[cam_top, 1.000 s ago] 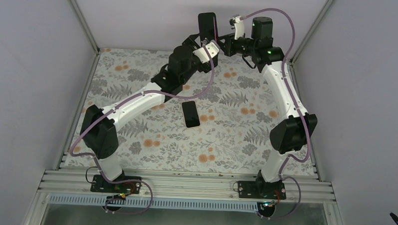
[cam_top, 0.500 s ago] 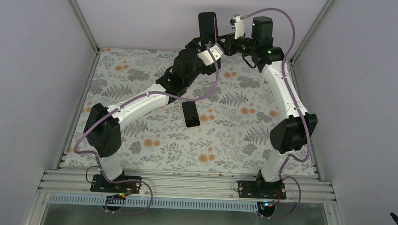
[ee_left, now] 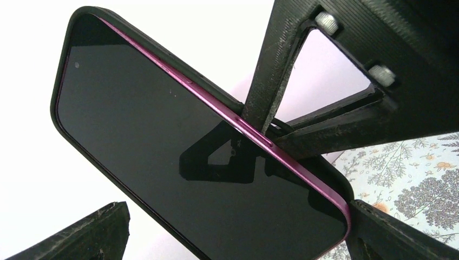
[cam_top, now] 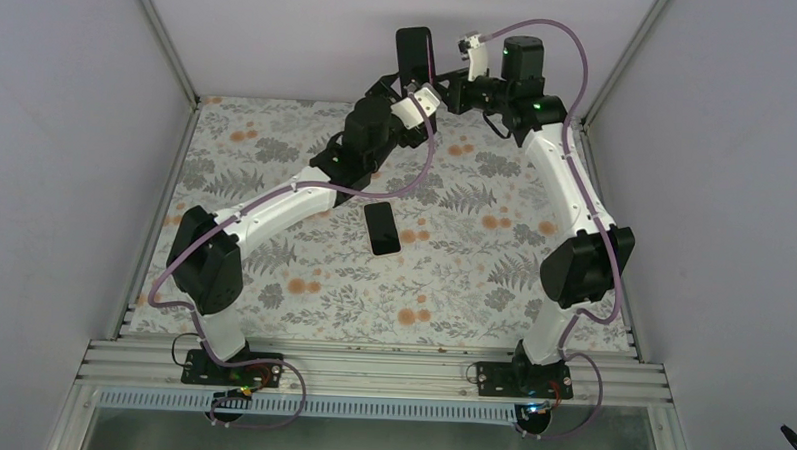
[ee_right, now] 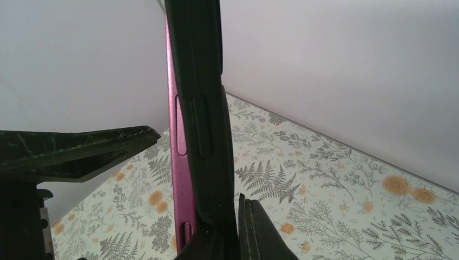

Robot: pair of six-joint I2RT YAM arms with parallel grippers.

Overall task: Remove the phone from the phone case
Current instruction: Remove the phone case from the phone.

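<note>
My right hand (ee_right: 235,233) clamps the phone case (ee_right: 203,81) upright over the far bench (cam_top: 272,281). The phone (ee_left: 178,162) sits inside, magenta edge showing. Left hand (ee_left: 238,238) gapes around it. Extraction not yet done.

White arm links (cam_top: 275,206), black joints (cam_top: 585,264), purple cables (cam_top: 554,22).

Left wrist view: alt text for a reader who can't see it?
The phone, black screen with magenta rim, sits tilted in the phone case, held at its edge by the right gripper. The open left gripper flanks it.
</note>
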